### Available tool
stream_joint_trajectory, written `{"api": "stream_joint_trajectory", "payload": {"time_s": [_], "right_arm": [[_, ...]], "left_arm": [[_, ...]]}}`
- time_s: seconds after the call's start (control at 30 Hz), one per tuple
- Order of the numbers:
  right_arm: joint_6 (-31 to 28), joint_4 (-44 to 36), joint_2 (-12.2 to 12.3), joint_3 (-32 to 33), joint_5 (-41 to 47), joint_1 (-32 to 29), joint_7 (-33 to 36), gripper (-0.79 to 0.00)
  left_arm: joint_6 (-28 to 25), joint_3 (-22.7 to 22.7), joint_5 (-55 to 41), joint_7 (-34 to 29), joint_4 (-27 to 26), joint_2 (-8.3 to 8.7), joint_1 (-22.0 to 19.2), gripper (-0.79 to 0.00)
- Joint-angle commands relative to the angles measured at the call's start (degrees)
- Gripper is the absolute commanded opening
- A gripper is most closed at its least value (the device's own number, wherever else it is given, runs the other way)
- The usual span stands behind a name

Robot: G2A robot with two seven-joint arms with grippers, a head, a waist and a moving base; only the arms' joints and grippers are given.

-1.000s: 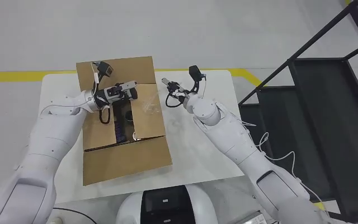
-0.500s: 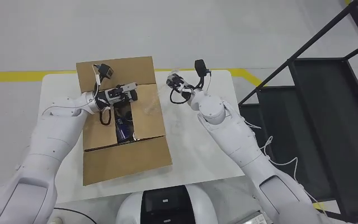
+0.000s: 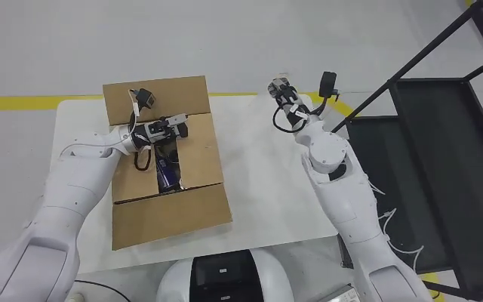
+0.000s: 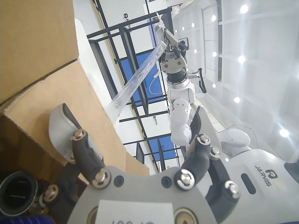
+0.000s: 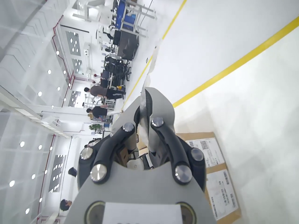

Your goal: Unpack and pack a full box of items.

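An open cardboard box (image 3: 198,162) stands on the left part of the white table (image 3: 256,196). Inside it lie a dark blue item (image 3: 167,172) and a black tube (image 4: 17,187). My left gripper (image 3: 179,125) is open over the far end of the box opening, with one finger (image 4: 63,122) against a raised flap (image 4: 77,89). A strip of clear tape (image 4: 137,75) runs taut from that flap's edge to my right gripper (image 4: 168,38). That right gripper (image 3: 279,86) is shut on the strip's end (image 5: 150,66), raised over the table's far right corner.
A black metal stair frame (image 3: 423,136) stands close to the table's right side. A yellow floor line (image 3: 45,102) runs behind the table. The box's front flap (image 3: 170,215) lies folded out toward the near edge.
My right gripper has swung away from the box toward the far right corner, drawing the tape strip with it. The left arm has barely shifted.
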Motion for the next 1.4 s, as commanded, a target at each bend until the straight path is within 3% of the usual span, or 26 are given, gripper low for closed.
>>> {"api": "stream_joint_trajectory", "payload": {"time_s": [0.0,0.23,0.3,0.6,1.03,1.13,1.37], "right_arm": [[0.44,0.22,0.2,1.56,-1.28,-1.25,-1.56,-0.785],[0.78,1.18,0.98,3.91,-8.34,-4.34,-1.06,-0.77],[1.01,1.75,1.04,4.11,-8.77,-4.97,-0.54,0.0],[3.73,5.34,1.12,3.78,-14.16,-6.05,-2.27,0.0],[4.5,1.67,3.46,8.1,-37.82,-11.97,0.42,0.0],[6.89,1.05,3.23,9.43,-34.45,-12.66,0.81,0.0],[6.32,0.32,0.73,9.85,-7.06,-11.81,-3.63,0.0]], "left_arm": [[0.04,0.09,-0.06,-0.04,-0.05,-0.04,-0.02,0.0],[0.26,0.25,-0.12,-0.26,-0.29,-0.05,-0.01,0.0],[0.34,0.19,-0.3,-0.35,-0.43,-0.01,0.06,0.0],[0.82,-0.33,-0.34,-0.83,-1.57,0.43,0.18,0.0],[1.75,-3.94,-0.2,-1.76,-7.62,2.93,2.42,0.0],[2.05,-5.07,-0.08,-2.05,-9.3,3.66,3.41,0.0],[2.22,-6.06,-0.07,-2.22,-11.8,4.4,5.4,0.0]]}}
